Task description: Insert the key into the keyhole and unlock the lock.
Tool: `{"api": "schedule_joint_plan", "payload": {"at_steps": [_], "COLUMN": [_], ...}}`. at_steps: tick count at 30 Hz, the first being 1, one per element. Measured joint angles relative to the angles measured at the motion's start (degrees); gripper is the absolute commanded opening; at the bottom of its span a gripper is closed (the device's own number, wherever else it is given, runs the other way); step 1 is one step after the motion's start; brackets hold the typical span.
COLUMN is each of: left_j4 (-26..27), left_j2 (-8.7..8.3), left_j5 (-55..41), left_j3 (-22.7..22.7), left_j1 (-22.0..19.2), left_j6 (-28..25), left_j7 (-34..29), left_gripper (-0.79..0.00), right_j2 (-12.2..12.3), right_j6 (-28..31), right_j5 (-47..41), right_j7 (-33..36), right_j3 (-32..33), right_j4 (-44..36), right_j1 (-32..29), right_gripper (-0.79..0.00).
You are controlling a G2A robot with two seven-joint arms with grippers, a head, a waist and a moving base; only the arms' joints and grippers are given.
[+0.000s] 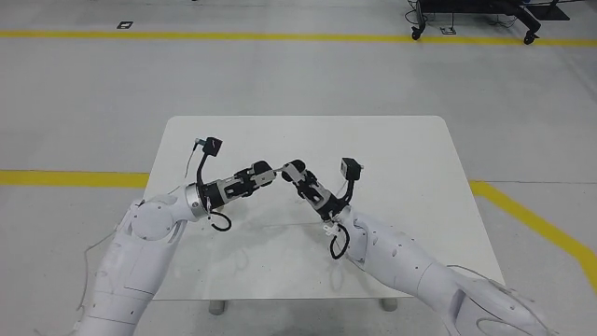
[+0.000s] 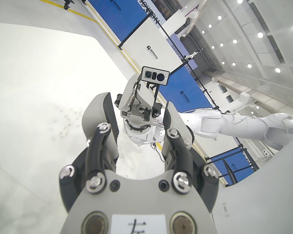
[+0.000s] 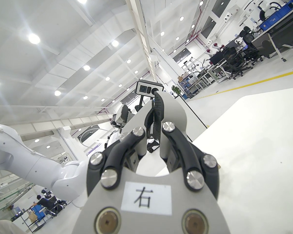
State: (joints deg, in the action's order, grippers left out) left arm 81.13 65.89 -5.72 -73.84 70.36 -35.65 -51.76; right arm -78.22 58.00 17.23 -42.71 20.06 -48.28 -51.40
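White, smooth table (image 1: 401, 140) — left gripper (image 2: 138, 103) spread apart, right gripper (image 3: 154, 108) pinched together.

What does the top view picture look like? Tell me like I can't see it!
The robot's left gripper and right gripper point at each other tip to tip, nearly touching, above the middle of a white table. Around the table is a grey floor with yellow lines.

The tabletop (image 1: 410, 145) is seen as smooth, matt white. The left fingers (image 2: 97, 113) are shelled in matt grey plastic, padded with ribbed black rubber, and pinned with shiny metal.
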Motion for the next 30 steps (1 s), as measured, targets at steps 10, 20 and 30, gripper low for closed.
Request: {"api": "schedule_joint_plan", "payload": {"at_steps": [10, 20, 30], "left_j4": [-0.01, 0.38, 0.4], "left_j2": [-0.27, -0.47, -0.82], "left_j5": [2.23, 5.81, 5.68], "left_j3": [1.11, 1.8, 1.79], "left_j1": [-0.14, 0.02, 0.08], "left_j6": [0.5, 2.07, 2.72], "left_j7": [1.49, 5.14, 5.68], "left_gripper": [-0.65, -0.785, -0.785], "right_j2": [-1.81, -2.08, -2.03], "right_j6": [0.0, 0.0, 0.0], "right_j5": [-0.41, 1.06, 1.41], "right_j7": [1.06, 1.9, 3.58], "right_j3": [0.64, 1.3, 1.33], "right_j4": [2.34, 2.63, 2.53], "right_j1": [-0.29, -0.76, -0.75], "right_gripper": [-0.785, -0.785, 0.0]}}
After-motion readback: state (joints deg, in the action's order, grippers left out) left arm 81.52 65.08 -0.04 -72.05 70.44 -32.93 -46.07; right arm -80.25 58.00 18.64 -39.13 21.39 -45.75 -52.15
